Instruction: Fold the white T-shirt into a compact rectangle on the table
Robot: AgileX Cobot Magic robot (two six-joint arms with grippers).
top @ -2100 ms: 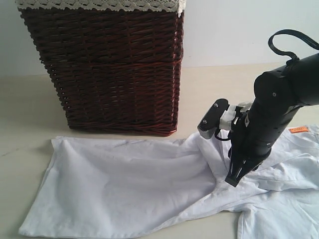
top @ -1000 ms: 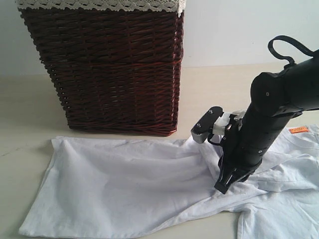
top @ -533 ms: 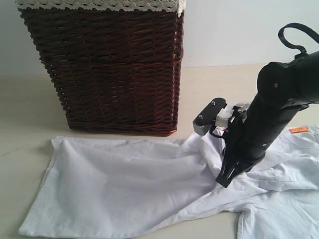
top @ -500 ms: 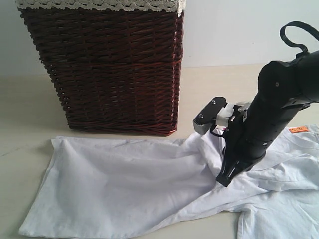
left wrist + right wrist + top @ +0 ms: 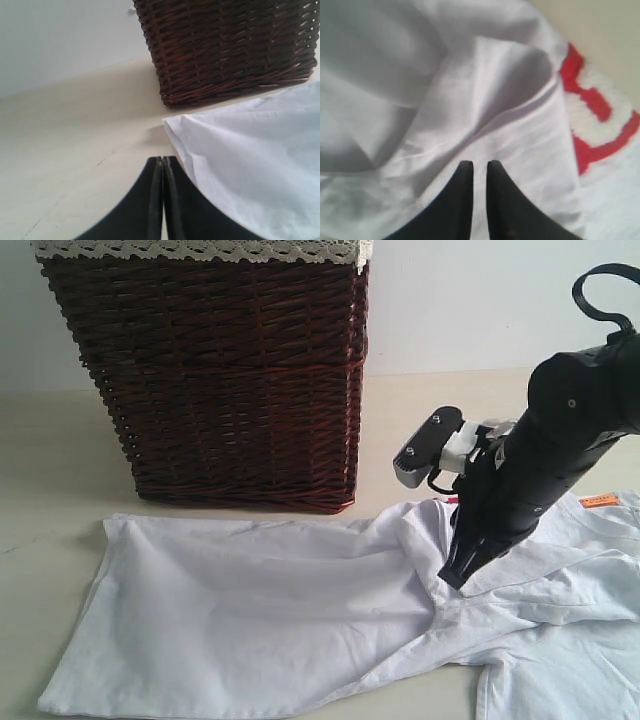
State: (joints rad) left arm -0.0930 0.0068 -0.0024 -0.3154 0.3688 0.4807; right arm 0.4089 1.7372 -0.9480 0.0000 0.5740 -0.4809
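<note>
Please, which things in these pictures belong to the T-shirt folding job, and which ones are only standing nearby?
Belong to the job:
- white T-shirt
- table
- right end effector, tips at the shirt's folds
- left end effector, shut, near the shirt's edge

Only nearby:
- dark brown wicker basket with cream lace trim, behind the shirt

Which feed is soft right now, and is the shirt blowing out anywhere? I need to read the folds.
Right wrist view: blurred throughout, the white T-shirt showing smeared creases, the red lettering fuzzy, the right hand a black silhouette. Exterior view: shirt near blown-out, folds only faint grey shading. Left wrist view: sharpest, basket weave crisp, left hand featureless black.
</note>
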